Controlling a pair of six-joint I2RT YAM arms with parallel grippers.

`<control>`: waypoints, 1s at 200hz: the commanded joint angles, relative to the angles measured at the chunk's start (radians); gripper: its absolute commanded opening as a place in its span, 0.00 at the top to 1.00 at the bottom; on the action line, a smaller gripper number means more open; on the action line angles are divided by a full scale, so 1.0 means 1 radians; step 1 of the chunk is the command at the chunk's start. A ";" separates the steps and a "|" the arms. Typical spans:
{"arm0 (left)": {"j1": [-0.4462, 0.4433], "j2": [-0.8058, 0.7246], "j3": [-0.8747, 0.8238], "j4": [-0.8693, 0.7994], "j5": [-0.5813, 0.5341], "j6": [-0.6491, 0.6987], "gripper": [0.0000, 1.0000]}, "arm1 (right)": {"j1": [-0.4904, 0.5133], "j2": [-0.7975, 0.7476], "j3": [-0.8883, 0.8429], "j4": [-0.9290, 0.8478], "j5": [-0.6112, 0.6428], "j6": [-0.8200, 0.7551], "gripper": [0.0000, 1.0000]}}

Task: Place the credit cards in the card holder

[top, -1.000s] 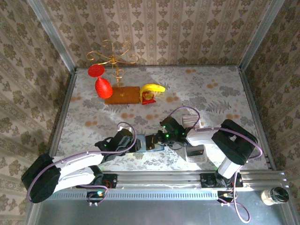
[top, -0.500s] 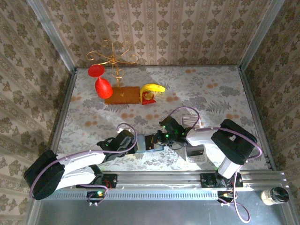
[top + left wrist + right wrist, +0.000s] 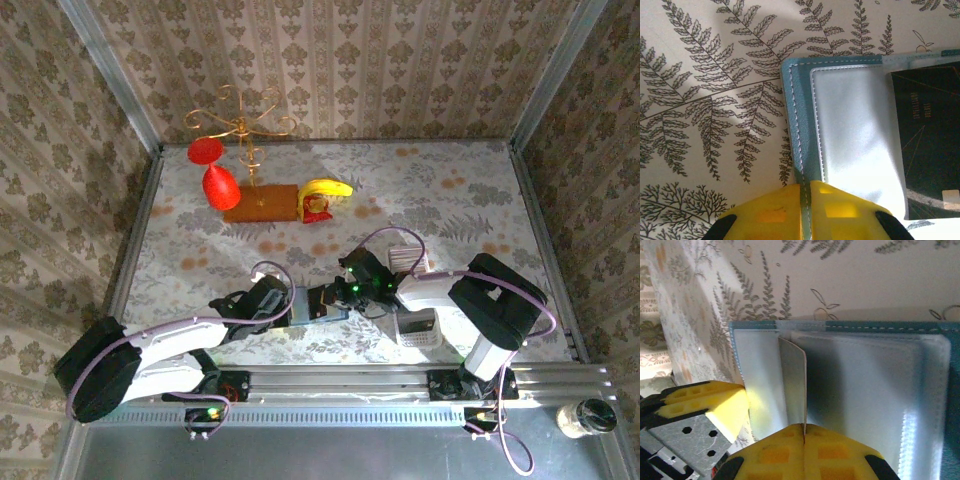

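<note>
I count one card holder [image 3: 790, 100], one pale credit card [image 3: 794, 380], one dark card [image 3: 927, 140], one white tray [image 3: 418, 330], one banana [image 3: 328, 187], two red objects [image 3: 204, 150] [image 3: 220, 187], one gold stand [image 3: 243, 125] and one wooden block [image 3: 262, 203] on my desk [image 3: 450, 200], plus one jar [image 3: 585, 417] beyond its near-right corner.

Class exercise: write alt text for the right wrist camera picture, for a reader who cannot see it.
The right gripper, yellow fingertips shut, pinches a thin pale credit card edge-on over the open teal card holder and its clear sleeves. The left gripper's yellow finger sits at the holder's left edge. A fern-patterned tablecloth lies beneath.
</note>
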State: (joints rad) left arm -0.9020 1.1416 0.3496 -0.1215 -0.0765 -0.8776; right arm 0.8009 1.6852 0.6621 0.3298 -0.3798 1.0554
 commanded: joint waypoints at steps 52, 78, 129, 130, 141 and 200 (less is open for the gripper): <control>-0.002 0.076 -0.015 -0.002 0.009 0.026 0.89 | 0.005 0.012 -0.056 0.183 -0.044 0.053 1.00; -0.003 0.091 -0.017 0.005 0.011 0.025 0.90 | 0.003 0.023 -0.056 0.205 -0.063 0.073 1.00; -0.004 0.113 -0.009 0.014 0.014 0.028 0.91 | 0.003 0.014 -0.071 0.209 -0.053 0.085 1.00; -0.004 0.114 -0.009 0.013 0.014 0.028 0.91 | 0.002 0.014 -0.070 0.207 -0.052 0.084 1.00; -0.003 0.116 -0.008 0.014 0.014 0.028 0.91 | 0.002 0.016 -0.066 0.185 -0.050 0.078 1.00; -0.004 0.118 -0.008 0.011 0.015 0.028 0.92 | 0.003 -0.009 -0.010 -0.065 0.002 -0.020 0.72</control>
State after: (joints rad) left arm -0.9020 1.1938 0.3756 -0.0963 -0.0799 -0.8665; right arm 0.7994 1.6955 0.6186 0.4225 -0.4042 1.0958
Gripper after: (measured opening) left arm 0.088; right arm 0.264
